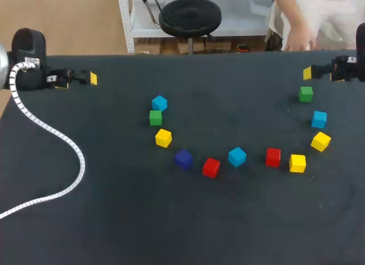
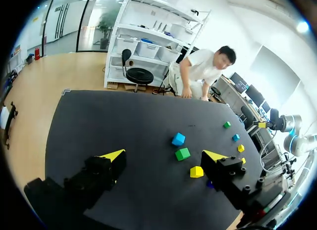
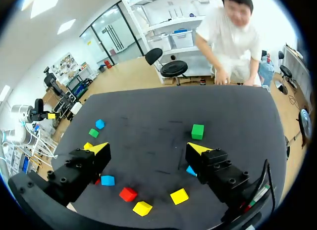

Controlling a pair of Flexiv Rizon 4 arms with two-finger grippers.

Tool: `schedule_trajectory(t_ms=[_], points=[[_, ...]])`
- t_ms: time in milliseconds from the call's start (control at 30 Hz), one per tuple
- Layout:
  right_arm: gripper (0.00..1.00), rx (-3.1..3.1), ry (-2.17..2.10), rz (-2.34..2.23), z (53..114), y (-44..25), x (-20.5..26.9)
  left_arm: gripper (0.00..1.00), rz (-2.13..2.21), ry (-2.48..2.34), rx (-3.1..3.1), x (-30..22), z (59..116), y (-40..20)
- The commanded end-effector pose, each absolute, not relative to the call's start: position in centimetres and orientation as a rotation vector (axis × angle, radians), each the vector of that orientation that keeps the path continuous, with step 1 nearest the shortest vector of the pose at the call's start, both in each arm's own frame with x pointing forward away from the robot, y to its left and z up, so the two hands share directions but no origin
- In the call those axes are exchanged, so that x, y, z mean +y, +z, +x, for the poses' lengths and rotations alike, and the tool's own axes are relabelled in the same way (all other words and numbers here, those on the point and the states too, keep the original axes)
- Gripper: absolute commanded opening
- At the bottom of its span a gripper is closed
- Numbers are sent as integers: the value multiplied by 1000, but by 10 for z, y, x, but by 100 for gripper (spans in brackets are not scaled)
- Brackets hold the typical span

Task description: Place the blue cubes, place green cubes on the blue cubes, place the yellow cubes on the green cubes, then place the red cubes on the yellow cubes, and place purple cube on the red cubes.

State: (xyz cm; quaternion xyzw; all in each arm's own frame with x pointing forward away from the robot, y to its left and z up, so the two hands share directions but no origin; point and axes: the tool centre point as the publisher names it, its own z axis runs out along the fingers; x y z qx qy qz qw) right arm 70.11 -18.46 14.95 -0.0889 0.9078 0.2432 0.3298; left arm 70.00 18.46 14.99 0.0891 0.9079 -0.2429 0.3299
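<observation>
Blue cubes, three, all loose on the tabletop (image 1: 114,219), none stacked; judged the first pieces to be placed. Right hand (image 3: 148,148): fingers apart, holding nothing. Closest to it is the first blue cube (image 1: 319,119), low and just ahead of the hand, half hidden behind one finger in the right wrist view. A green cube (image 3: 197,131) stands just ahead of that same finger. Farther out, the second blue cube (image 3: 107,180) sits beside the other finger, near a red cube (image 3: 128,194); by the head view it is nearer the right hand than the left. Left hand (image 2: 164,156): fingers apart, holding nothing. The third blue cube (image 2: 178,139) lies ahead of it, roughly on the line between the fingers, with a second green cube (image 2: 183,153) just beside it; whether they touch cannot be told. Being cubes, they have no long axis; the third looks turned corner-on to the left hand, so some wrist turn is probably needed. The head view alone shows the whole arc of cubes and both hands well apart. The purple cube (image 1: 183,158) is plain there but all but hidden behind a finger in the left wrist view
</observation>
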Motion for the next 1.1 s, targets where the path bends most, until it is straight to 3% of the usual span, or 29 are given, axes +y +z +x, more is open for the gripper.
schedule_trajectory(t_ms=[33, 467, 767, 1100], points=[[100, 2375, 634, -231, 700, 150, -185, 100, 233, -637, 2374, 185, 700, 150], [100, 2375, 634, -231, 700, 150, -185, 100, 253, -622, 2349, 185, 700, 153], [100, 2375, 634, -231, 700, 150, -185, 100, 1085, -532, 2070, 128, 694, 187], [100, 2375, 634, -231, 700, 150, -185, 100, 1581, -706, 1779, 89, 665, 183]])
